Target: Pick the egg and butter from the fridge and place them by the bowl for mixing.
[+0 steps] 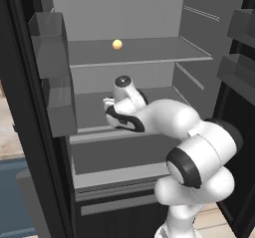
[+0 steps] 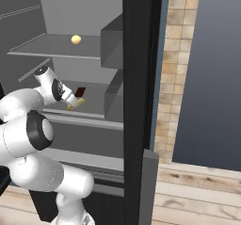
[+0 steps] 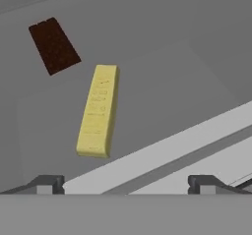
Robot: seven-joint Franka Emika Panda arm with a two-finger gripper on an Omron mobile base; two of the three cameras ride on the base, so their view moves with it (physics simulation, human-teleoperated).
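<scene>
The gripper hung over the front lip of the fridge's middle shelf with its fingers spread wide and holding nothing, the butter lying left of centre in the hand view, near a dark brown bar at upper left. The egg sat on the upper shelf, top centre of the left base view. A clean pick probably called for centring over the stick, closing across its narrow width, and steering clear of the bar.

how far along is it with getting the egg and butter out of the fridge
Done: the fridge stands open, nothing is out yet. In hand: the open, empty gripper reaches over the middle shelf towards the butter, which lies beside a dark brown bar. Left: grasp the butter, fetch the egg from the upper shelf, carry both to the bowl.
</scene>
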